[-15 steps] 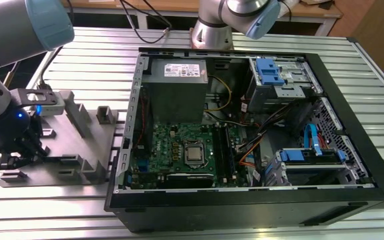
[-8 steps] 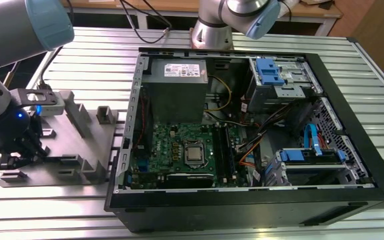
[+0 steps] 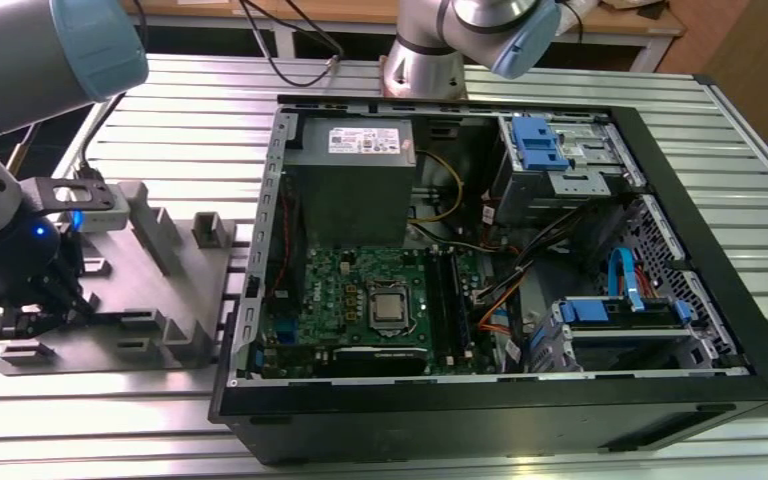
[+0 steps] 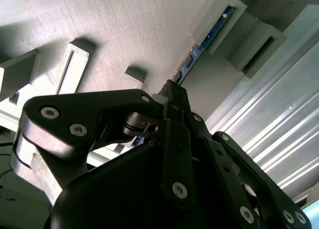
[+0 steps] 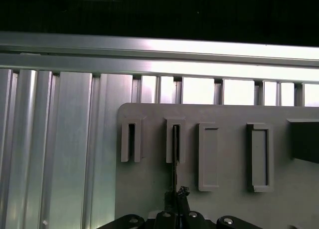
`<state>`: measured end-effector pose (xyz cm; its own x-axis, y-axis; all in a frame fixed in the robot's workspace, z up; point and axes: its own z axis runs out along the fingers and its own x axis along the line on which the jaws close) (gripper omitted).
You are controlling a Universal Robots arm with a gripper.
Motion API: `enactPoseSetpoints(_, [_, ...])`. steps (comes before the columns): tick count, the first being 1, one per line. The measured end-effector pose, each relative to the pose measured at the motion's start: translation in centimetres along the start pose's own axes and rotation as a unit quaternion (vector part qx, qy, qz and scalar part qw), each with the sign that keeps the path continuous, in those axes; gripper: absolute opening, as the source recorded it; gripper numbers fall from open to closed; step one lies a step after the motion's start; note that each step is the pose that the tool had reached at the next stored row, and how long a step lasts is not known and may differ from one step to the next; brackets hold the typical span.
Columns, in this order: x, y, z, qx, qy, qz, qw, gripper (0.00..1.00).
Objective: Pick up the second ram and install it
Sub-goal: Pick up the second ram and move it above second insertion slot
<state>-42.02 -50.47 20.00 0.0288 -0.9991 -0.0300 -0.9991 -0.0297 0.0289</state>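
Pinching the second ram [image 5: 175, 161]: the jaws of the gripper [image 5: 175, 196] are clenched on its thin edge, seen in both wrist views. The ram stands on edge over the grey holder tray [image 3: 131, 290], with its far end seated in a slotted post [image 5: 175, 139] of that tray. The second wrist view shows blue patches along the stick. More slotted posts [image 5: 208, 156] sit in a row beside that one on the tray. In the exterior view the gripper is down at the tray's near corner, with a blue light [image 3: 37, 232] on the wrist above it. The open computer case [image 3: 491, 410] lies just beside the tray, on the same slatted aluminium desk [image 3: 184, 120]. Inside it, the green motherboard [image 3: 344, 300] and CPU socket [image 3: 387, 308] lie on the side nearest the tray. The grey power supply [image 3: 351, 190] is behind them. The arm base [image 3: 424, 60] stands beyond the case, well apart from the tray.
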Motion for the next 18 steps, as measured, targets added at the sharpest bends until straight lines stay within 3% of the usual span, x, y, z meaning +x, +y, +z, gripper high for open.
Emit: enactPoseSetpoints(18, [0.03, 0.0, 0.0, 0.0002, -0.0002, 0.005, 1.0, 0.08])
